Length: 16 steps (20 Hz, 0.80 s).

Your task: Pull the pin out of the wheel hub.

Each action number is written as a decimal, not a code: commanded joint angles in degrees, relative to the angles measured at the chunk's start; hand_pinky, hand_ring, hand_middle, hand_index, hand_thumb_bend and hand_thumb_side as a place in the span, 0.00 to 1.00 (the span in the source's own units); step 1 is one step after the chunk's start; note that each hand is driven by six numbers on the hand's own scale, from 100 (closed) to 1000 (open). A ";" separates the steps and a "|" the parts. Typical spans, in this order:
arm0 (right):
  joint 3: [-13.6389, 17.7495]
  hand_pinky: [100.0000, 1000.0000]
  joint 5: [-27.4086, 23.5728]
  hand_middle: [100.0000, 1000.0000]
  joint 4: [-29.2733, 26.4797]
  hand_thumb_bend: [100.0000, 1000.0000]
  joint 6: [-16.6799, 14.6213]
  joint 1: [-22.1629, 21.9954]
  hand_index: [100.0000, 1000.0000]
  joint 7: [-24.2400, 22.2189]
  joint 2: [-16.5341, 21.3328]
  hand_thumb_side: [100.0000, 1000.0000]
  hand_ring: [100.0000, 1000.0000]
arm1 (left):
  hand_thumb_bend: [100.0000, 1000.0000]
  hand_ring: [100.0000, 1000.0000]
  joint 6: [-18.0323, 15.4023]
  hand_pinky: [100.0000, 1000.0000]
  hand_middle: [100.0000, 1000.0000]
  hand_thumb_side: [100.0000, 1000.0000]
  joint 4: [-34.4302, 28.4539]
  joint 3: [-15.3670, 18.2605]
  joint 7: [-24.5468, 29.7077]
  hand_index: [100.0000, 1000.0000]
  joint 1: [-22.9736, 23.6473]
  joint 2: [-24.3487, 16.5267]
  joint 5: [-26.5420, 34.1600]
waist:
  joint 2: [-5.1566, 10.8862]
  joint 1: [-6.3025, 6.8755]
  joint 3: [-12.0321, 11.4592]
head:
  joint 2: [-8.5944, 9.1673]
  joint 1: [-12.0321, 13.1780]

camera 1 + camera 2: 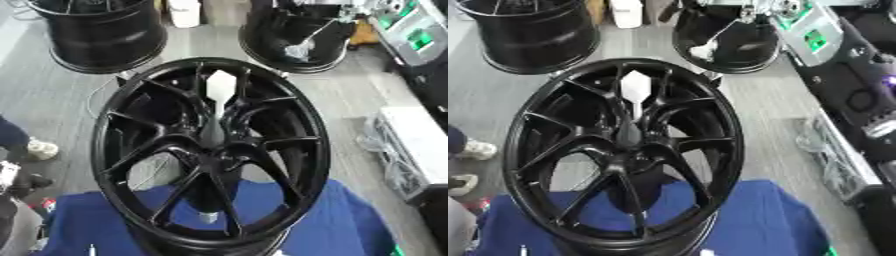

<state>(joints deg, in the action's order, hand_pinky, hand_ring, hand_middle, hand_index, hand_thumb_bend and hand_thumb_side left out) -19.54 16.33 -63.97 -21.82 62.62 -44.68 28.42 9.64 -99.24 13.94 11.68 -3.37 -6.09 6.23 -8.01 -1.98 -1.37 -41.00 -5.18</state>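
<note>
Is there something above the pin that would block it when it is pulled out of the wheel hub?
Nothing visible does. The pin stands in the centre of the black wheel, its white head free above the spokes. Neither robot hand appears in either view.

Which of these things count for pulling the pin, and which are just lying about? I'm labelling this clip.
For the job:
- black wheel
- white-topped pin standing in its hub

Lying about:
- two black wheels behind
- blue cloth
- white container
- equipment with green parts

Neither robot hand shows.
</note>
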 commanded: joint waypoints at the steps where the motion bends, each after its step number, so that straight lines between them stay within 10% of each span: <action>1: 0.09 0.76 3.49 0.89 2.19 0.00 -2.34 2.07 0.90 -2.53 -1.71 0.28 0.79 | 0.46 0.37 -0.18 0.58 0.16 0.54 -0.83 -0.27 0.41 0.60 -0.75 -0.83 -0.18 | 0.46 0.31 -0.33 | 1.06 -0.80; 16: -4.75 0.81 7.33 0.91 0.87 0.00 -9.02 2.13 0.91 -7.28 -3.72 0.15 0.87 | 0.46 0.37 -0.08 0.58 0.16 0.54 -0.81 -0.40 0.60 0.60 -1.19 -0.70 -0.24 | -0.15 0.00 -1.08 | 1.54 -1.42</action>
<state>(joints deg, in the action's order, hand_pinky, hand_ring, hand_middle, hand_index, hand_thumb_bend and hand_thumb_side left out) -24.10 23.32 -61.90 -23.01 63.68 -44.67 23.79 9.61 -99.24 13.60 12.09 -4.02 -6.06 6.08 -8.79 -2.16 -2.42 -40.14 -6.60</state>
